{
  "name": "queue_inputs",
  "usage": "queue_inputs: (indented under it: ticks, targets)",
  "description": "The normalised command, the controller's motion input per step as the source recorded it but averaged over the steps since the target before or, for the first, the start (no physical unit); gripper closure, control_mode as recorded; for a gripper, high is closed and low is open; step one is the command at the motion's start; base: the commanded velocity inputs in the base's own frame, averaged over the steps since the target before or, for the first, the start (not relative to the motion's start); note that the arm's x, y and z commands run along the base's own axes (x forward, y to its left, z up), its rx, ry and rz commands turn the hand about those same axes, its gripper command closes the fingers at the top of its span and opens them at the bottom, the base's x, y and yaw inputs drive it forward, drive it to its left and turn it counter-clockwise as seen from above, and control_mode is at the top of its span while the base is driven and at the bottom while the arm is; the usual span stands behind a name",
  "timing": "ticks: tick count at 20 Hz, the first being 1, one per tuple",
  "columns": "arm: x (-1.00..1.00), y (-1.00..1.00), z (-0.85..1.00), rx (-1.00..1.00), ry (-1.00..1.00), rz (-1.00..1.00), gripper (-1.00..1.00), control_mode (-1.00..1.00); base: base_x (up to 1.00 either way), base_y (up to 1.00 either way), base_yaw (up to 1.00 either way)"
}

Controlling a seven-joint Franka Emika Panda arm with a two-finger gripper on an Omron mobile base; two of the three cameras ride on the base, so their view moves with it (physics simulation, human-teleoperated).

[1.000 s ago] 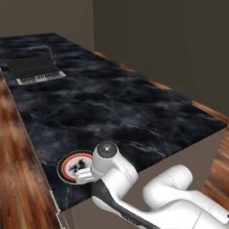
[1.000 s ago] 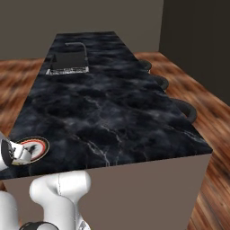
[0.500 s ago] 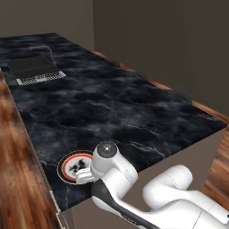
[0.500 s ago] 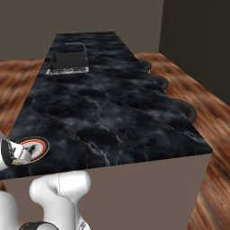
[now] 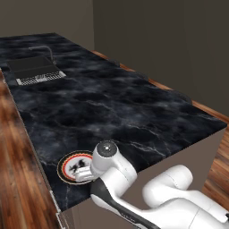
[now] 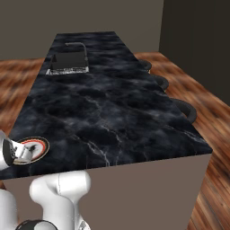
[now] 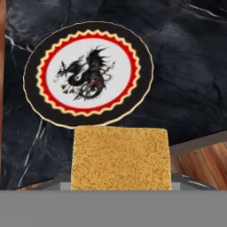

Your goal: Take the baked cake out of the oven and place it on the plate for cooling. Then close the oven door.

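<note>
The cake [image 7: 119,157], a golden-brown speckled square block, fills the lower middle of the hand view and hides my fingertips, which grip its sides. Just beyond it lies the plate [image 7: 88,73], round with a black rim, a red and yellow zigzag ring and a black dragon on white. The plate [image 5: 70,164] rests near the front left corner of the black marble counter [image 5: 116,107]. My gripper [image 5: 83,173] hovers over the plate's near edge, shut on the cake. From the right base view the plate [image 6: 38,147] lies beside my hand [image 6: 17,152]. The oven and its door are out of view.
A dark sink [image 5: 33,68] with a faucet is set into the far end of the counter. Round dark stools [image 6: 184,108] line the counter's right side. Wood floor [image 5: 18,179] runs along the left, close to the plate's counter edge.
</note>
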Motion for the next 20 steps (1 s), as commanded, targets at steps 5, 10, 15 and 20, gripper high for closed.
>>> queue_inputs:
  ticks: [5,10,15,20]
  targets:
    - [0.42,0.15,0.28,0.00,0.10,0.00,1.00,-1.00,0.00,0.00,0.00]
    - [0.41,0.22,0.15,-0.02,0.04,0.07,1.00,-1.00,0.00,0.00,0.00]
    - [0.34,0.28,-0.12,-0.12,0.01,0.10,1.00,-1.00,0.00,0.00,0.00]
    - [0.30,0.11,-0.26,-0.14,0.05,0.09,1.00,-1.00,0.00,0.00,0.00]
